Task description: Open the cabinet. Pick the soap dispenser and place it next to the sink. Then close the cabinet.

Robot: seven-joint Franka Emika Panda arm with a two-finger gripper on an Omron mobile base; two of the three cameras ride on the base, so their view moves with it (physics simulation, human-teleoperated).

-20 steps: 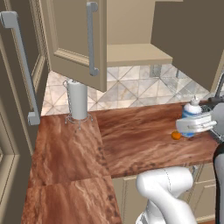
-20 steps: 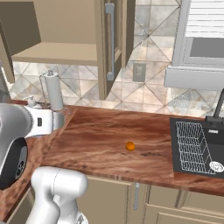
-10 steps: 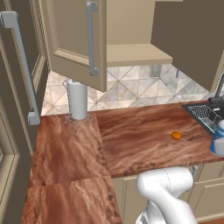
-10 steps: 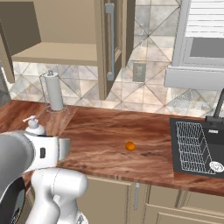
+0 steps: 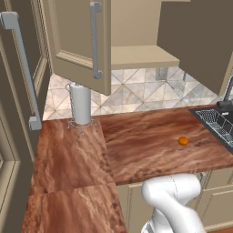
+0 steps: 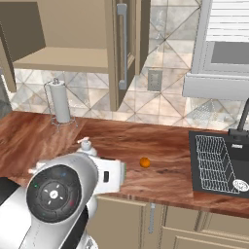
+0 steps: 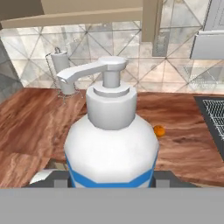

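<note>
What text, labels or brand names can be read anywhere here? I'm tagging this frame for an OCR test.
None can be read.
Soap dispenser: blue band, no lettering.
Paper towel roll: plain white.
Cabinet doors: no marks.
Sink: a small round white spot at its near corner, too small to tell if it carries text.

A white soap dispenser banded in blue is seen before a reddish-brown wood-grain counter, on which a small orange ball and a white paper towel roll are set, backed by beige cabinet doors, grey-veined diamond tiles and a dark sink.
</note>
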